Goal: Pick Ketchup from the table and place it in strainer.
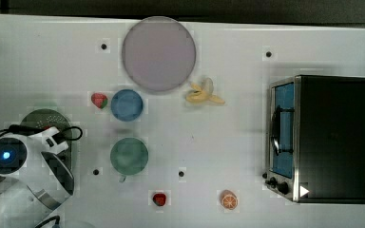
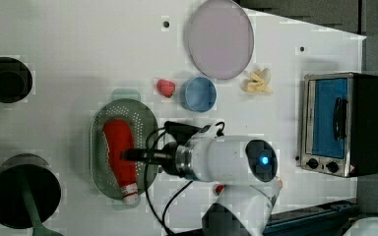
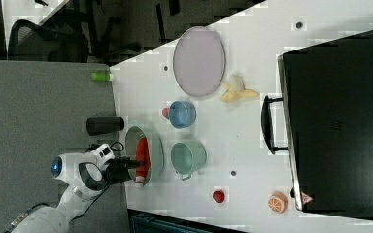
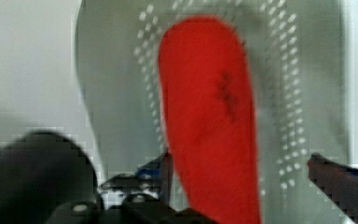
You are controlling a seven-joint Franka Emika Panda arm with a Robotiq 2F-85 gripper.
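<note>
Gripper (image 4: 237, 170) spread wide either side of Ketchup (image 2: 119, 153), bottle lying (untouched) inside strainer (image 2: 98, 147)

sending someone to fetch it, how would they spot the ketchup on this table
In the left view, start at the toaster oven and cross to the opposite side of the table, to the pale green oval strainer. The ketchup lies inside: a long red bottle with a white cap, far longer than the small red fruits.

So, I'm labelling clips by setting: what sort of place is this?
Probably a lab bench staged as a toy kitchen: white table with a toaster oven, a peeled banana, and a robot arm.
</note>
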